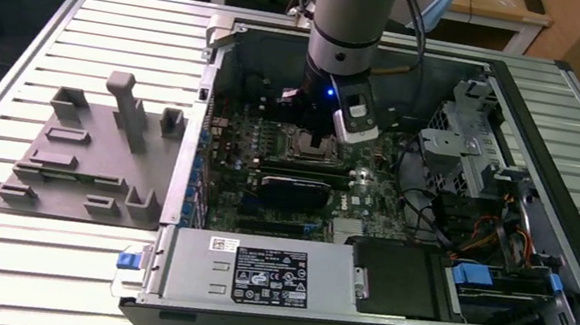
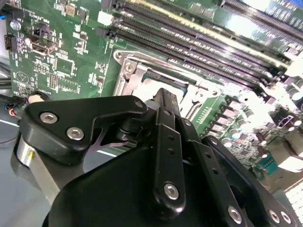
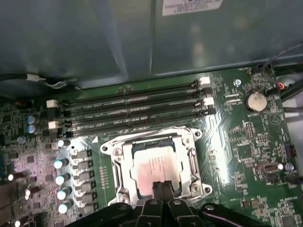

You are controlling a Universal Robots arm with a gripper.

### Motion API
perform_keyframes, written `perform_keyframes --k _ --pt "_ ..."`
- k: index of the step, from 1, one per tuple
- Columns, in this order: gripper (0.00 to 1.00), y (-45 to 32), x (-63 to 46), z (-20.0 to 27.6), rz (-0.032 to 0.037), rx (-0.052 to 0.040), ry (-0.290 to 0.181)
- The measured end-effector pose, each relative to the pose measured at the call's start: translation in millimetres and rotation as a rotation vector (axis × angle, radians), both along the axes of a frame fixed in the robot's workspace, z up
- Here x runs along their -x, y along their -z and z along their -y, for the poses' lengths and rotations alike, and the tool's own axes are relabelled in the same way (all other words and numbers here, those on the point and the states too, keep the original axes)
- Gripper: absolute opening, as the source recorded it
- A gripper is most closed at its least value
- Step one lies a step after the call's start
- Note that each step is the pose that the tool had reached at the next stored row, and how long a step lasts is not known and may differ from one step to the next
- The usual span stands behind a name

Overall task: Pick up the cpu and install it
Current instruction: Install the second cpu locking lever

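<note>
Silver-grey cpu lies flat inside its metal socket frame on the motherboard.
The gripper hangs directly over the chip's near edge, its fingers pressed together and holding nothing; in the exterior view the arm reaches down into the open computer case.

— What's the arm like?
— A silver-grey round metal arm with a pale blue joint cap, black cable alongside.
— And the tool?
— A matte black gripper of flat plastic links pinned by shiny silver screws.
</note>
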State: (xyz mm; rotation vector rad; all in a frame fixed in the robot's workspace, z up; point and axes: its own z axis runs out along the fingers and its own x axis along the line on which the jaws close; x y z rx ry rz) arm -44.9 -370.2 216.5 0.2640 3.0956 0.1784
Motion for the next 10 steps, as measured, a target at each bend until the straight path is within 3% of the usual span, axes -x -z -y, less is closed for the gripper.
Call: perform_keyframes --k 2,10 --pt "0.11 0.4 -0.6 -4.0 -0.0012 0.0054 0.0" --pt "0.11 0.4 -0.8 -4.1 -0.0021 0.0055 0.0"
